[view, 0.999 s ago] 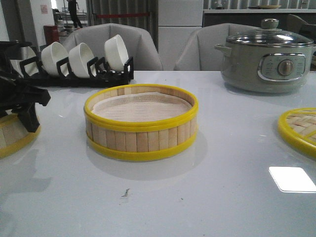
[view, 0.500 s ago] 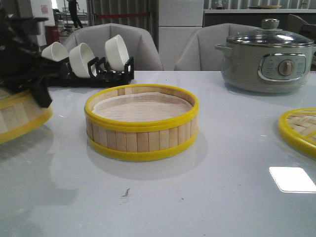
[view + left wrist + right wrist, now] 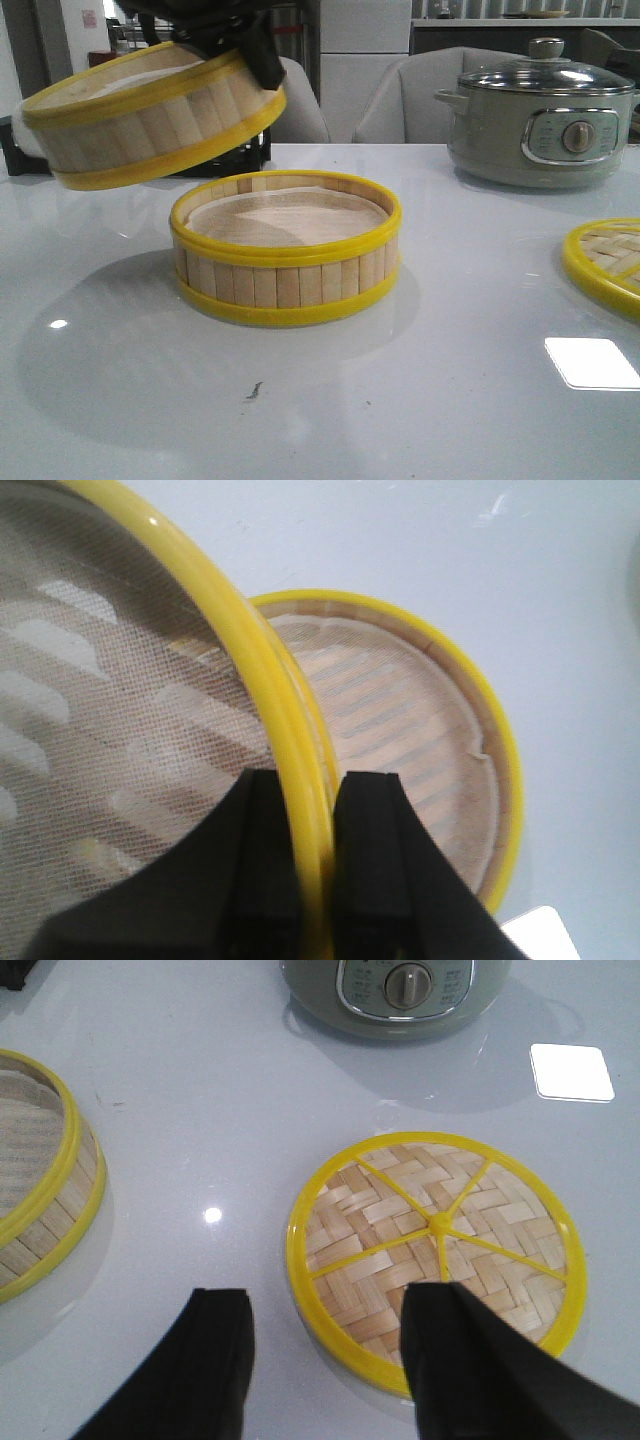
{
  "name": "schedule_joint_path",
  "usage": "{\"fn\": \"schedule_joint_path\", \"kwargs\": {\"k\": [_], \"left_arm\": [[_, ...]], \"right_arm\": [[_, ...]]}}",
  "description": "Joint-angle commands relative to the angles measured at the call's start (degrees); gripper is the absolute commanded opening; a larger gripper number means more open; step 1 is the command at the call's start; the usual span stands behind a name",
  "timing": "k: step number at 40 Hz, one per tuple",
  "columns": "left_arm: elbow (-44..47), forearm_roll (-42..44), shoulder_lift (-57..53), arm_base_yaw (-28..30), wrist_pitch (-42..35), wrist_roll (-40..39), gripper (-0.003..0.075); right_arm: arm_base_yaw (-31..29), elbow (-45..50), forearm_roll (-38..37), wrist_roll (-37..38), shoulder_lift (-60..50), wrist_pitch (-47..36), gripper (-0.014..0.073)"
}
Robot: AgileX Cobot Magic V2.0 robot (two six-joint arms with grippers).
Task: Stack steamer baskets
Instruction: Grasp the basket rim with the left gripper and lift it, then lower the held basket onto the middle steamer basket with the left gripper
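A: Hanging in the air at the left of the front view, 1 steamer basket (image 3: 150, 115) is tilted, its far-left side lower, clear of the counter (image 3: 450, 400). The left gripper (image 3: 318, 810) holds it by the rim, 1 finger inside and 1 outside the yellow ring, closed tight on the wall.

B: And the other basket?

A: The second steamer basket (image 3: 286, 250) sits flat on the counter near the middle, whitish liner showing inside. The lifted one is above and to its left, overlapping its near-left edge in the wrist view, the 2 not touching in the front view.

B: What about the right side?

A: The right gripper (image 3: 325, 1360) hovers with its fingers spread wide and nothing between them, over the near edge of the woven lid (image 3: 435, 1250), which lies flat on the counter. Whether a finger touches the lid I cannot tell. The grey electric pot (image 3: 545, 115) stands behind the lid, well apart from both baskets.
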Motion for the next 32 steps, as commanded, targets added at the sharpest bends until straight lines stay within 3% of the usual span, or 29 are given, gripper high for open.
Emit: {"fn": "schedule_joint_path", "kwargs": {"k": [1, 14, 32], "left_arm": [[-4.38, 0.61, -1.09, -2.56, -3.11, 0.25, 0.0087], [-8.54, 0.5, 5.04, -8.44, -3.19, 0.25, 0.0087], [-9.02, -0.4, 9.49, -12.04, -3.71, 0.25, 0.0087]], "right_arm": [[-0.05, -2.09, -0.84, -0.26, -0.27, -4.7, 0.0443], [-0.05, -2.09, -0.84, -0.26, -0.27, -4.7, 0.0443], [-0.05, -2.09, -0.84, -0.26, -0.27, -4.7, 0.0443]]}}
